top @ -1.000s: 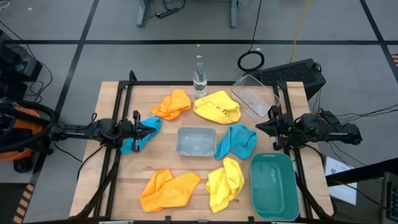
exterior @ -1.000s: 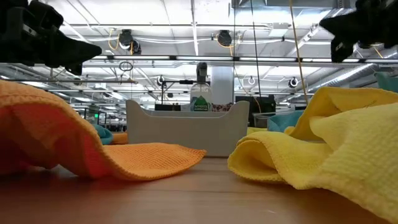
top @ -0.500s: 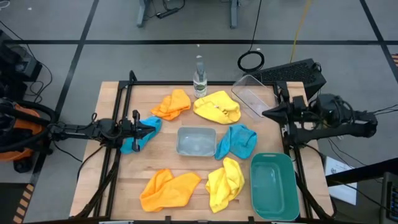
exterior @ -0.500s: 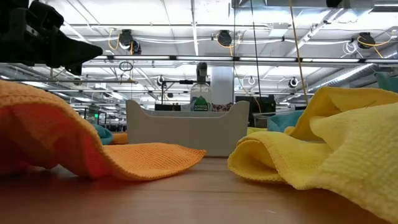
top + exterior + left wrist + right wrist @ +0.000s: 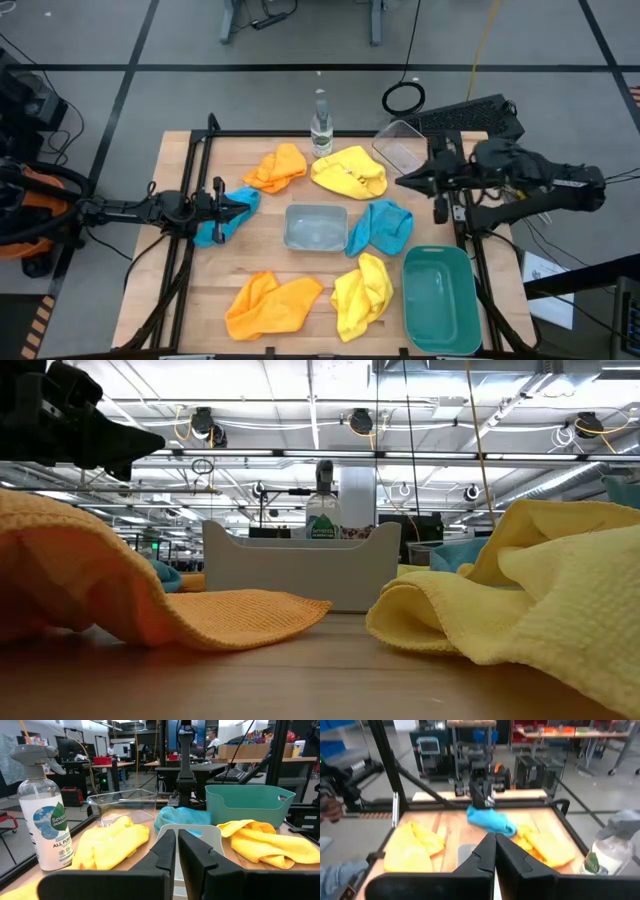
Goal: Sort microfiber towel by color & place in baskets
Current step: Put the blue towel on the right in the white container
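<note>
Frankly, with 6 towels still loose around the grey-blue basket (image 5: 316, 226) at centre frame, my right gripper (image 5: 402, 181), fingers pressed together and empty, could snag the clear basket (image 5: 405, 150) at upper right; it has swung left from the table's right edge; my left gripper (image 5: 252, 199), nearly closed, sits over a blue towel (image 5: 222, 226).

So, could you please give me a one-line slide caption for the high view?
Six microfiber towels lie unsorted around three empty plastic baskets; the left gripper rests shut above a blue towel.
</note>
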Controlling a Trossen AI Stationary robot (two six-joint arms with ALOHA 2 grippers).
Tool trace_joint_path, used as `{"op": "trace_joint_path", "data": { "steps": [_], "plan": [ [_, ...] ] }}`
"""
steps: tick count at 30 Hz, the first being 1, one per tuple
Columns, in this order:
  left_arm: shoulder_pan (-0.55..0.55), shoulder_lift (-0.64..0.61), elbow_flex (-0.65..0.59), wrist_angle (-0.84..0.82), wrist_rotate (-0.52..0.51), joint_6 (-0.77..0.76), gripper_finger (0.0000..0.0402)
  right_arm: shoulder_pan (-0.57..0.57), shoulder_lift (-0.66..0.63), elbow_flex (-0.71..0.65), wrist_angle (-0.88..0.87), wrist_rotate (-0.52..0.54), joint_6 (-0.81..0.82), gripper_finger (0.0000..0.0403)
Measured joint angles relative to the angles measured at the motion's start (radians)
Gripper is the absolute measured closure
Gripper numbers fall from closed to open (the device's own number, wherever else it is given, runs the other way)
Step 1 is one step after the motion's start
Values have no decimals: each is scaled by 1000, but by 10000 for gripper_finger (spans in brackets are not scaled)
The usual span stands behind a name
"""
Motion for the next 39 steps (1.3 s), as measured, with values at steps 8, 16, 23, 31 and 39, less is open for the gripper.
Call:
{"op": "trace_joint_path", "data": {
  "steps": [8,16,23,31,39],
  "plan": [
    [0,0,0,0,0,-3,372,0,83,-13,-85,4,-19,403],
    [0,0,0,0,0,-3,372,0,144,-21,-205,5,-10,403],
    [0,0,0,-1,-1,-3,372,0,208,-21,-257,5,85,403],
    [0,0,0,-1,-1,-4,372,0,315,-21,-354,7,151,395],
    [0,0,0,9,-43,6,372,0,458,-21,-512,117,211,303]
  ]
}}
